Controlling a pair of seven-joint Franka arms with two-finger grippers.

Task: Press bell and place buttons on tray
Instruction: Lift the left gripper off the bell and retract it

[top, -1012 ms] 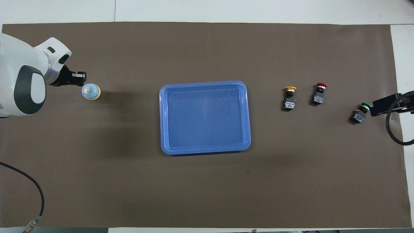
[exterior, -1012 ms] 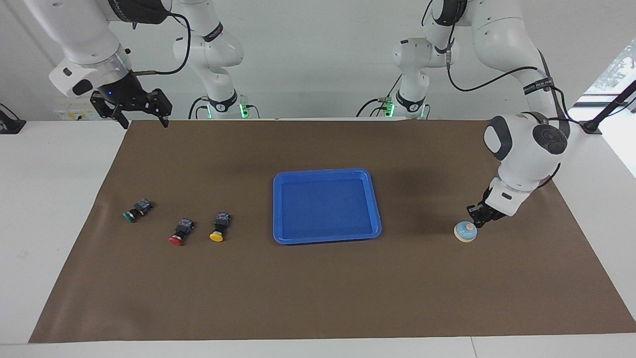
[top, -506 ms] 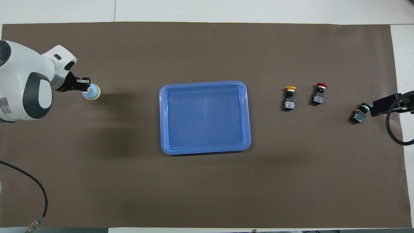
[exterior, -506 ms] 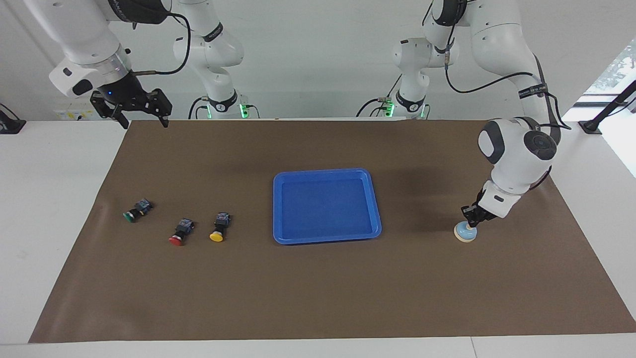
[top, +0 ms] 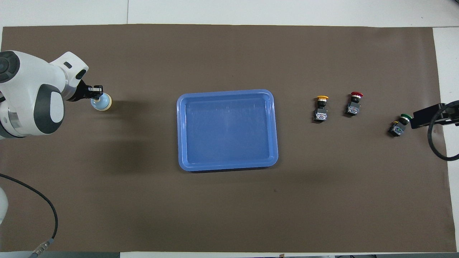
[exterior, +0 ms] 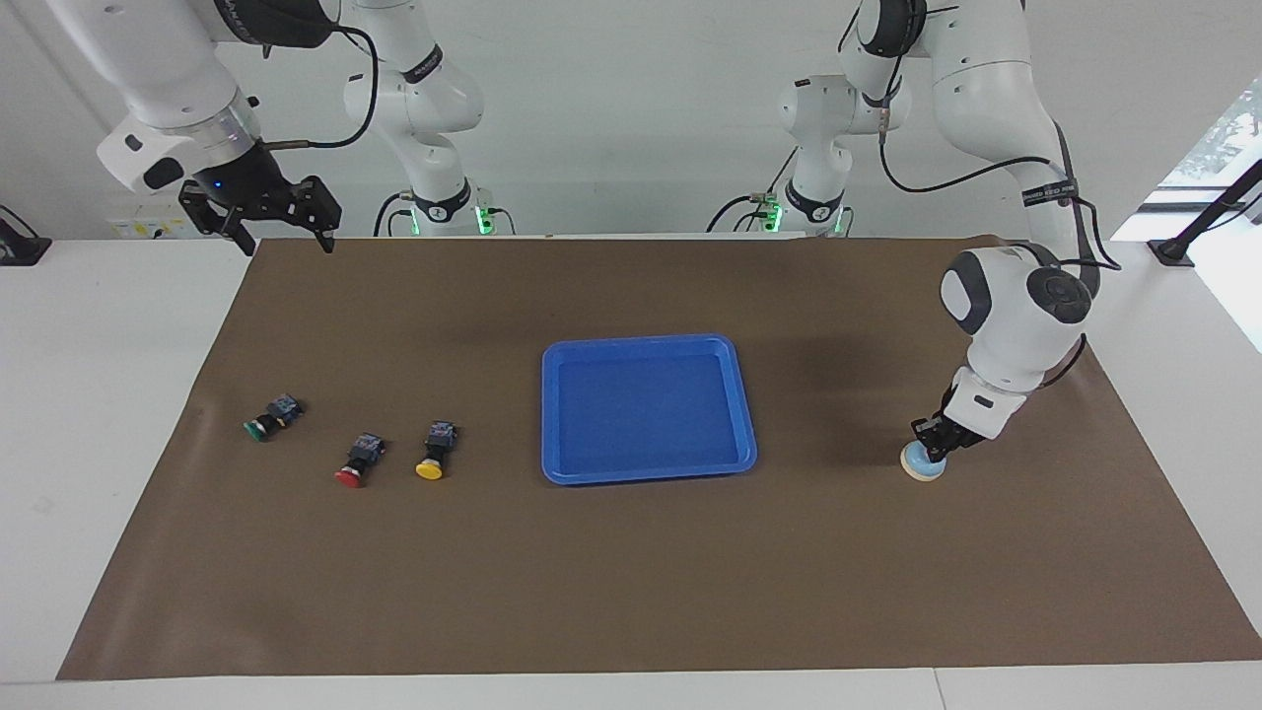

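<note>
The light-blue bell [exterior: 924,463] [top: 102,104] sits on the brown mat toward the left arm's end of the table. My left gripper [exterior: 932,441] [top: 96,92] is shut, and its tips rest on top of the bell, hiding the knob. The blue tray [exterior: 741,414] [top: 274,125] lies in the middle with nothing in it. Three buttons lie on their sides toward the right arm's end: yellow [exterior: 434,453] [top: 321,107], red [exterior: 357,461] [top: 354,104] and green [exterior: 269,417] [top: 399,126]. My right gripper [exterior: 281,237] waits open, high over the right arm's end of the mat.
The brown mat [exterior: 631,572] covers most of the white table. A black cable [top: 36,204] trails at the robots' edge near the left arm. The right arm's black cable [top: 435,143] loops by the green button.
My left gripper has come down onto the top of the bell. The bell, tray, buttons and right arm have not moved.
</note>
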